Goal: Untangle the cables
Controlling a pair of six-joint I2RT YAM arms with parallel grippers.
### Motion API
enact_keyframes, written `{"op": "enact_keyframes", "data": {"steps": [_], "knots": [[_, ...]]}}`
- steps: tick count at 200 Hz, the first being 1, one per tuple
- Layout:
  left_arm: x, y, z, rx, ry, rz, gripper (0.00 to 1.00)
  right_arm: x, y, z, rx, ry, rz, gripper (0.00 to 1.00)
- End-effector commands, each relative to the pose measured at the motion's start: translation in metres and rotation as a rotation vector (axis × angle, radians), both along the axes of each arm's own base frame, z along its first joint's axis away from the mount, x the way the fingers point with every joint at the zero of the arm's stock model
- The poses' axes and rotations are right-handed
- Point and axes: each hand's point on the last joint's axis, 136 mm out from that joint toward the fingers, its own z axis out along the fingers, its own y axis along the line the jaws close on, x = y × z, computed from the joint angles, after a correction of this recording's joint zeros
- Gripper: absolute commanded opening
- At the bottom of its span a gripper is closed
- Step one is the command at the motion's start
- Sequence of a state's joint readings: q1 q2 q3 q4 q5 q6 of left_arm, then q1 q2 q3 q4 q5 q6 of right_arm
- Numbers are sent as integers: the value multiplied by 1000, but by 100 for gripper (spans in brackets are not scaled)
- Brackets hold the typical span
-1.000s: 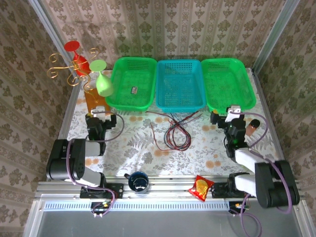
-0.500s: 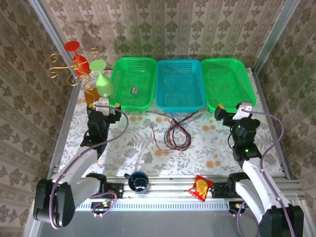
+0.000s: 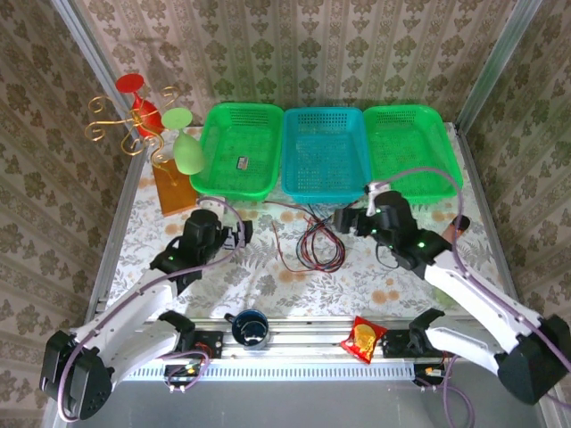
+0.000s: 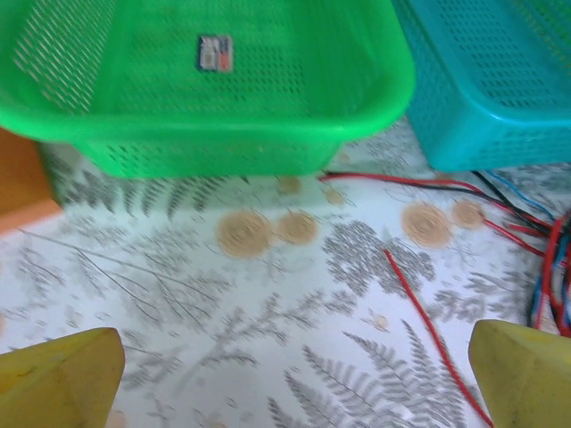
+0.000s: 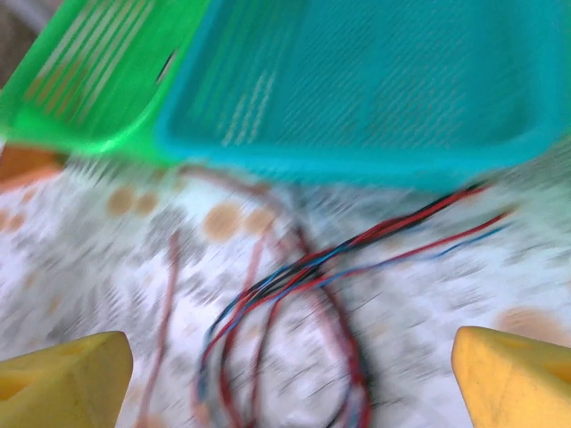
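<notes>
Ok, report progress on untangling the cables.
Nothing done yet: the cables lie in one tangled bundle in front of the blue basket. In hand: left gripper and right gripper flank it, open, holding nothing. Left: grasp and separate every wire.

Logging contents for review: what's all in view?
cables: one tangle, red/black/blue, table centre
left basket: one, green, far side
middle basket: one, blue, far side
right basket: one, green, far side
rack: one, gold, far left
red glass: one, red, at rack
green glass: one, green, at rack
block: one, orange, beside rack
mug: one, dark blue, near edge
packet: one, red, near edge
left gripper: one, yellow fingers, open, left of cables
right gripper: one, yellow fingers, open, right of cables
</notes>
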State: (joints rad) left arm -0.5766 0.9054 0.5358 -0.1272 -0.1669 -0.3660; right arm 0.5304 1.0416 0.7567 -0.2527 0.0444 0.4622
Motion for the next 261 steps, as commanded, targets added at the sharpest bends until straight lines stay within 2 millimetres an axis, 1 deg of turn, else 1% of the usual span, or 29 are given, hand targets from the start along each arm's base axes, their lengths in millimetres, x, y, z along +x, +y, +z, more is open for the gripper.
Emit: {"op": "enact_keyframes", "data": {"steps": [1, 12, 31, 36, 39, 43, 58, 66, 85, 108, 130, 152, 162, 172, 183, 200, 212, 216, 241, 261], "knots": [[-13, -13, -28, -137, 137, 22, 100, -18, 40, -31, 126, 227, 81, 89], [-15, -18, -36, -156, 161, 7, 100, -21, 56, -45, 112, 283, 104, 85], [-17, -22, -44, -172, 196, 8, 100, -25, 73, -70, 50, 371, 139, 78], [-18, -24, -46, -178, 203, 7, 99, -28, 78, -76, 45, 395, 155, 74], [-18, -25, -47, -180, 205, 7, 99, -29, 81, -76, 51, 400, 167, 71], [-19, -26, -48, -186, 210, 8, 99, -29, 85, -87, 43, 432, 176, 68], [-21, -30, -51, -201, 222, 1, 99, -31, 95, -102, 35, 479, 201, 57], [-23, -31, -53, -205, 229, 1, 98, -31, 98, -108, 20, 490, 208, 55], [-25, -32, -57, -216, 237, 8, 98, -30, 104, -116, -9, 494, 219, 50], [-27, -32, -60, -229, 245, 16, 97, -25, 109, -124, -27, 498, 222, 49], [-28, -32, -62, -239, 254, 30, 97, -22, 121, -131, -6, 517, 252, 46], [-30, -34, -59, -254, 262, 27, 96, -21, 131, -142, 4, 558, 272, 40], [-31, -34, -57, -258, 262, 26, 95, -21, 133, -147, -1, 571, 274, 37], [-31, -33, -56, -261, 262, 32, 95, -21, 134, -150, -3, 580, 273, 33], [-32, -32, -55, -264, 258, 39, 95, -22, 135, -151, -5, 588, 279, 26], [-33, -30, -53, -270, 256, 49, 94, -24, 138, -139, -6, 580, 301, 16], [-33, -29, -51, -272, 253, 51, 94, -24, 136, -130, -14, 558, 300, 5], [-33, -29, -50, -272, 251, 53, 93, -23, 134, -126, -17, 549, 296, 0], [-33, -28, -46, -271, 252, 56, 93, -23, 119, -108, -61, 498, 269, 0], [-33, -32, -41, -288, 258, 47, 92, -25, 109, -87, -68, 442, 263, 0]]}}
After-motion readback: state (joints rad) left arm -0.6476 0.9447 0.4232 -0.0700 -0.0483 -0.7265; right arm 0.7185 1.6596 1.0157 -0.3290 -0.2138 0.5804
